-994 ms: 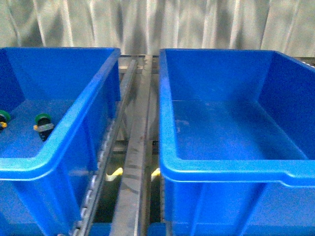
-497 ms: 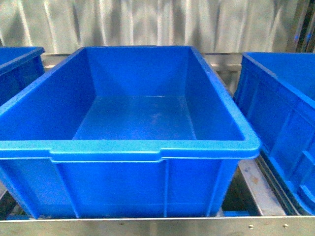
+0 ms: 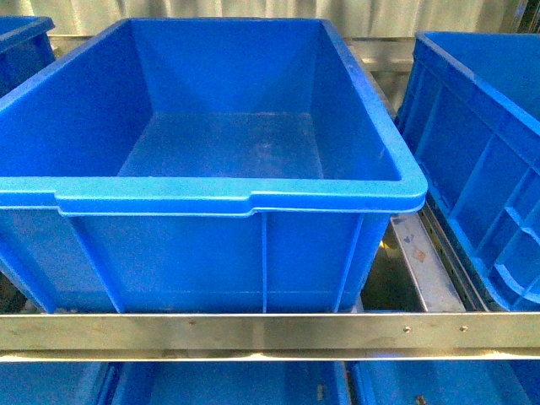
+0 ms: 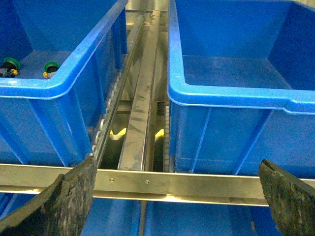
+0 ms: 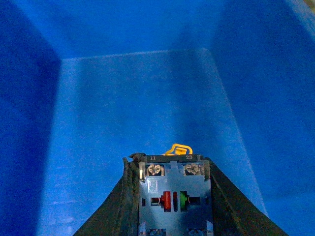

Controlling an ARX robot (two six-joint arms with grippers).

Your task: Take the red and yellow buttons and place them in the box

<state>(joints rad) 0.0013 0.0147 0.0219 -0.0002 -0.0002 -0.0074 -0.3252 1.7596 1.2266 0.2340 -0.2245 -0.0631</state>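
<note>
— So which way is the switch [image 5: 173,196] pointing?
— Its terminal end is facing the right wrist camera, long axis running away toward the box floor [image 5: 142,113]. A dark body is showing, with two screws, red and green marks and a yellow tab; the cap is hidden.
— Are the right jaws grasping it?
— Yes. The left gripper [image 4: 177,196] is hanging spread wide before the shelf rail [image 4: 162,179].
— Any change?
— The front view is sitting lower, the empty box [image 3: 236,196] looming nearer.

Bright, even light overhead, glare streaking the blue crate's rim [image 3: 236,196], right wrist view dim, soft and blue-soaked
</note>
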